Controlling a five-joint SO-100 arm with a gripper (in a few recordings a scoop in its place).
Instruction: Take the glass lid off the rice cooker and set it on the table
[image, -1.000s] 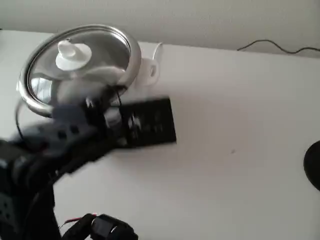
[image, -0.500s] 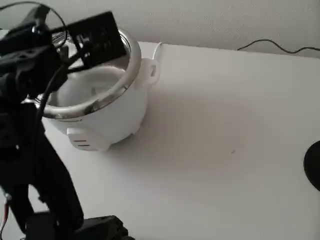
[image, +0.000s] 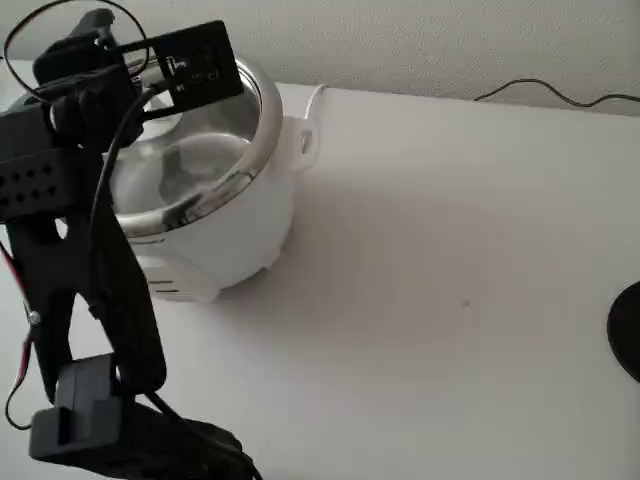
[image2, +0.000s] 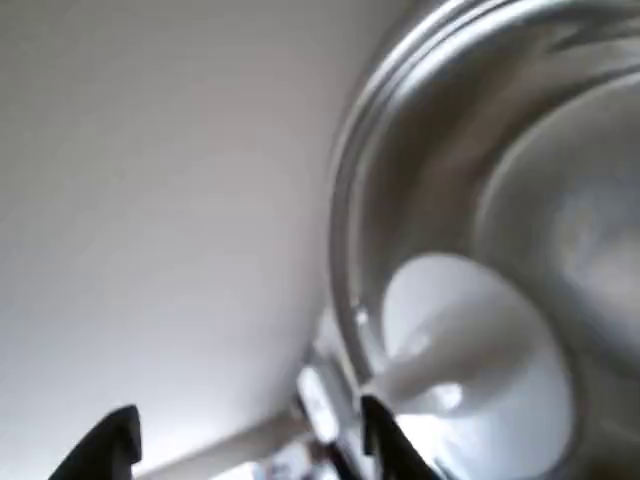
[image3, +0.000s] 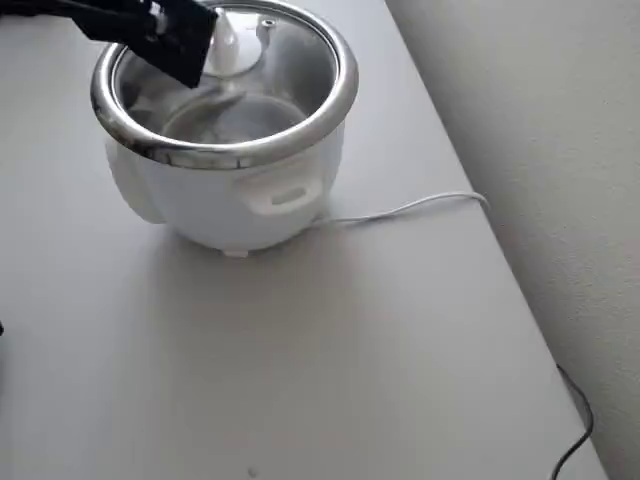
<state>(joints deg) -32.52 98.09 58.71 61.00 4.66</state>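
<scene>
Clearly spread fingers (image2: 245, 445), hovering near white knob (image2: 470, 345) of glass lid (image3: 250, 90), seated on rice cooker (image3: 235, 185) on bench (image3: 300, 370). Likely to slip off knob if closed off-centre, dragging lid sideways.

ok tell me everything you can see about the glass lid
The glass lid is a round clear disc with a thin metal rim and a white plastic knob at its centre. It lies flat on the rice cooker, seated inside the wide steel rim, and the shiny inner pot shows through the glass. A small hole sits near the knob in the overhead view. The gripper hovers open beside the knob, one finger close to it; contact cannot be told.
</scene>
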